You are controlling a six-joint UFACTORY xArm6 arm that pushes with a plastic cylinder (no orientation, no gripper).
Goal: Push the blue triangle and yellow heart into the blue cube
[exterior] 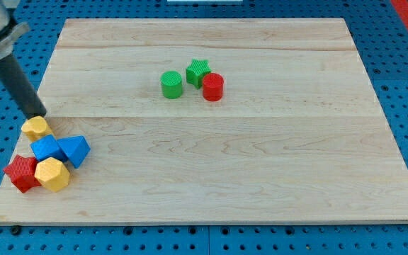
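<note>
Blue triangle [74, 149] sits low at the view's left on the desk [261, 177], touching the right side of the blue cube [46, 148], so that part of the task looks done or close to it. Two yellow blocks here. A small yellow one [36, 127] lies just above the blue cube, touching or nearly touching its top edge; a larger yellow one [52, 174] sits below the cube, pressed against it. Which one is the heart cannot be told for sure: the upper looks lobed, the lower looks more like a faceted hexagon, so the upper is probably the yellow heart. Red star-like block [22, 173] sits at the far left, touching the lower yellow block.

Rod slants down from the view's top left; the tip [37, 115] is right at the top edge of the upper yellow block, touching or a hair off. That placement fits a push downward, driving the yellow block into the cube. No jaws on this rig, only the bare rod, so no open or closed state applies.

Cluster is tight and near the desk's left edge, so a skewed push could scatter the cube or slide the red block off. Green cylinder [171, 84], green star [198, 71] and red cylinder [213, 87] are grouped well apart near the top middle, not in the way.
</note>
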